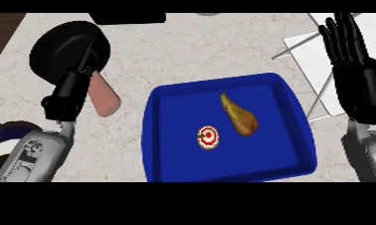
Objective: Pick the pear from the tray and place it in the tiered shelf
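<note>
- The brownish-yellow pear [238,114] with a narrow neck and a fat base lies on its side in the middle of the shallow blue rectangular tray [155,134]. Its thin end points to the far edge and its broad end towards you.
- Its skin looks smooth and darkens to brown at the base. Judge it as a rounded, tapering thing that may roll or pivot when touched.
- Nothing touches the pear, so count the pick as not yet begun. The grasp, the lift, the carry and the placing are all left to do.
- Just beside the pear's base, on the tray floor, sits a small round red-and-white disc [209,137]. It lies apart from the pear, but near enough for you to mind it during the grasp.
- The white tiered shelf with thin grey wire legs [305,45] stands right of the tray, close to its far right corner. That is where the pear must go, and no pear is in it.
- Your right hand [345,50] rests at the right edge over the shelf, spread wide and holding nothing.
- Your left hand [64,97] shows at the left, well apart from the tray, against a black round frying pan [55,52] with a pinkish handle [106,98]. You cannot tell whether it is open or closed, as black merges with black.
</note>
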`<state>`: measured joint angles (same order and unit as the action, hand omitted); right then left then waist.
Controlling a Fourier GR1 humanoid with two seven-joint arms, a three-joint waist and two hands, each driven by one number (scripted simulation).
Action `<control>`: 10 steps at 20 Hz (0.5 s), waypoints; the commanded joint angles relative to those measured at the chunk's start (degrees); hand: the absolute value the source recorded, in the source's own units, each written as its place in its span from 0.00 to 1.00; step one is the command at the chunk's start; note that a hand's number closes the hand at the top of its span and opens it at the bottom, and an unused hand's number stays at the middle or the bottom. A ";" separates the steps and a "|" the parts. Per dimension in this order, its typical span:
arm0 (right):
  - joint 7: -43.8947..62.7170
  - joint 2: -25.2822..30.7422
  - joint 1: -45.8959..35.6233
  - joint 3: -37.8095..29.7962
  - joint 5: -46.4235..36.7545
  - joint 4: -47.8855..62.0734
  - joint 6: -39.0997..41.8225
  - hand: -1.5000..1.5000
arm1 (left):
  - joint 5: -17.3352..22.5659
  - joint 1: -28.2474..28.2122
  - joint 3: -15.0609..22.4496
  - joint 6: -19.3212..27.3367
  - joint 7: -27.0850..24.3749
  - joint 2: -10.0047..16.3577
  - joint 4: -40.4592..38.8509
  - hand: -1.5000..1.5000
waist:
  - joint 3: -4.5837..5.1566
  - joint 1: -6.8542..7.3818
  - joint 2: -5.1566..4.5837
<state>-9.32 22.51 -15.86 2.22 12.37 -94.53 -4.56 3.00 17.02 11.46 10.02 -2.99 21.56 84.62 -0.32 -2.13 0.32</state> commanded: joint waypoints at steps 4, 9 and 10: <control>1.26 5.28 -11.01 12.42 -9.45 0.08 9.89 1.00 | 5.54 1.26 -3.75 -1.12 4.43 -1.70 -1.79 0.50 | 0.60 5.44 -0.79; 11.06 3.22 -18.52 14.45 -10.27 13.13 13.19 0.00 | 10.52 1.55 -5.46 -2.28 10.45 -3.44 -3.70 0.50 | 0.43 5.54 -1.20; 8.55 2.75 -17.51 14.30 -6.26 14.37 17.35 0.00 | 11.69 1.09 -5.95 -3.29 12.39 -2.32 -2.07 0.50 | 0.33 5.61 -1.05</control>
<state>-3.68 27.76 -30.19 14.68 1.03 -87.16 6.05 11.20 17.73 7.21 8.06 5.03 19.16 82.39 0.19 3.21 -0.59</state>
